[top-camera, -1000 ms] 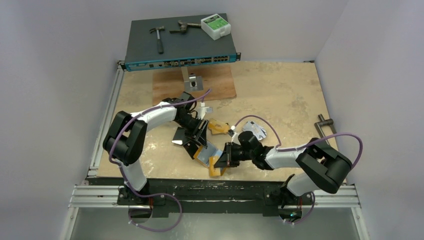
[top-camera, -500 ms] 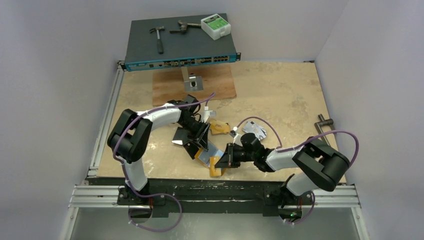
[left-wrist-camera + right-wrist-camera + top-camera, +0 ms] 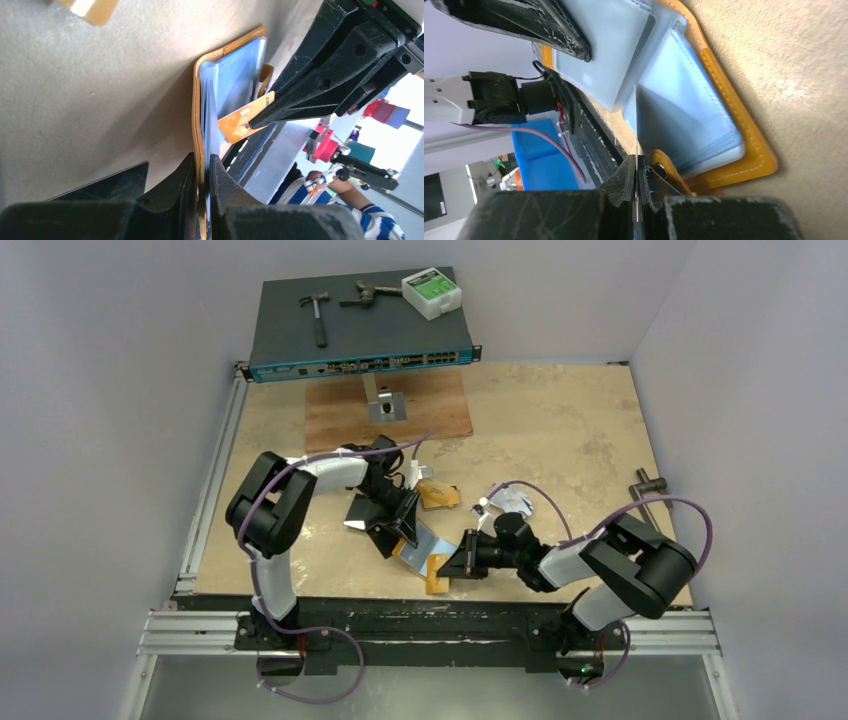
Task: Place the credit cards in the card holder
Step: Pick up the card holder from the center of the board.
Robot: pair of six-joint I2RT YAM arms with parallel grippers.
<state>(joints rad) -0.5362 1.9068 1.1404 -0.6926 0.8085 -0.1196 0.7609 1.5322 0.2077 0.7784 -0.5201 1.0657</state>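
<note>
Orange card holder (image 3: 196,125) pinched by left gripper (image 3: 201,164), right gripper (image 3: 637,167) clamping credit card (image 3: 239,123)

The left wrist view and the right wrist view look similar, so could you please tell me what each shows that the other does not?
Only the left wrist view shows the face of the orange-gold card pinched by the right hand, a black card on the table, and the left hand closed on the edge of the card holder. Only the right wrist view shows the holder's snap button and the held card edge-on. Both show the open holder with its clear sleeves.
</note>
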